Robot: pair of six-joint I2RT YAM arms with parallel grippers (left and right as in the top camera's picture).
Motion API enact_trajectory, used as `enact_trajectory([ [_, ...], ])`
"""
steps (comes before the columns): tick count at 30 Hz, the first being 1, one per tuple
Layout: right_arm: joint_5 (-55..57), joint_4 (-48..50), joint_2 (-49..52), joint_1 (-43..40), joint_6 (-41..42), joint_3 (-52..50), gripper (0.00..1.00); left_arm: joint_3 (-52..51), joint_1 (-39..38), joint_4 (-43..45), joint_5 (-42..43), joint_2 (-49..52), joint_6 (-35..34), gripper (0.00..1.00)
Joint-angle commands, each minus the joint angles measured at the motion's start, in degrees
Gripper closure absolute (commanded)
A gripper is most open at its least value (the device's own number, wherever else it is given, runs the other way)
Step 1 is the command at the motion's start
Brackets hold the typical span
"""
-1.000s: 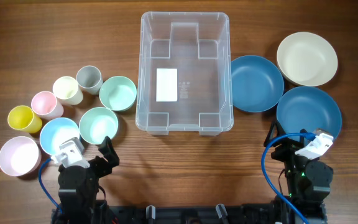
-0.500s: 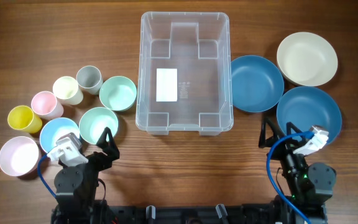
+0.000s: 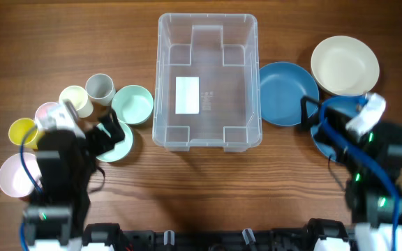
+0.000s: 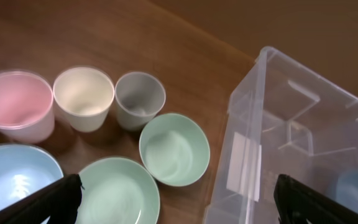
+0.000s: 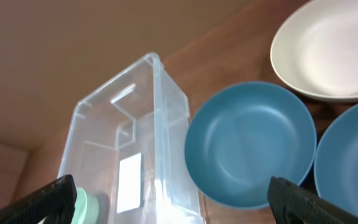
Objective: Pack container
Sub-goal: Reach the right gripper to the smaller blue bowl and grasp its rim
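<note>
progress: none, nothing packed | container (image 3: 222, 104): centre of table (image 3: 208, 183), empty but for its white label (image 3: 187, 95) | left gripper (image 3: 109, 132): spread, empty, above a mint bowl (image 4: 117, 193) | right gripper (image 3: 315, 117): spread, empty, beside a blue bowl (image 3: 287, 93) | remaining: load all cups (image 3: 76, 100) and bowls standing outside

One container (image 3: 208, 63), four cups (image 3: 100, 87), seven bowls (image 3: 288, 84).

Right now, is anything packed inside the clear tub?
No, the clear tub holds nothing; only its white label shows on the base.
</note>
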Motion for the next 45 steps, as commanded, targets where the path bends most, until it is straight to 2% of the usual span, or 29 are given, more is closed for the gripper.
enact_trajectory([
  [1, -0.17, -4.63, 9.42, 0.15, -4.28, 11.23, 0.0, 13.31, 0.61, -4.48, 0.74, 10.05, 5.42, 0.0],
  [3, 3.48, -10.73, 14.67, -1.09, -6.56, 17.64, 0.0, 19.28, 1.38, -7.78, 0.68, 15.3, 5.7, 0.0],
  [6, 12.22, -17.62, 18.93, -4.44, -6.19, 22.27, 0.0, 22.6, 2.75, -10.21, 0.68, 19.56, 5.68, 0.0],
  [12, 17.44, -25.42, 23.21, -18.16, -6.19, 22.8, 0.0, 22.67, 3.54, -11.52, 0.68, 23.56, 5.66, 0.0],
  [19, 17.44, -26.75, 30.36, -31.06, -0.85, 20.41, 0.0, 22.67, 3.54, -11.56, 0.68, 25.92, 5.66, 0.0],
  [26, 17.44, -23.23, 40.11, -34.58, 1.51, 14.86, 0.01, 22.67, 3.54, -11.56, 0.68, 26.51, 5.66, 0.0],
  [29, 16.92, -22.77, 43.12, -34.56, 3.76, 12.79, 0.05, 22.67, 3.54, -11.56, 0.68, 26.51, 5.66, 0.0],
  [34, 15.28, -19.5, 43.8, -34.56, 4.39, 8.09, 0.21, 22.67, 3.54, -11.56, 0.68, 26.51, 5.66, 0.0],
  [41, 15.52, -13.92, 43.82, -34.56, 6.25, 2.14, 0.37, 22.67, 3.54, -11.56, 0.68, 26.51, 5.66, 0.0],
  [43, 15.52, -11.58, 43.82, -34.56, 6.25, 0.09, 0.55, 22.67, 3.54, -11.56, 0.68, 26.51, 5.66, 0.0],
  [45, 15.5, -11.02, 43.8, -34.56, 6.21, -0.35, 0.67, 22.67, 3.54, -11.56, 0.68, 26.51, 5.66, 0.0],
])
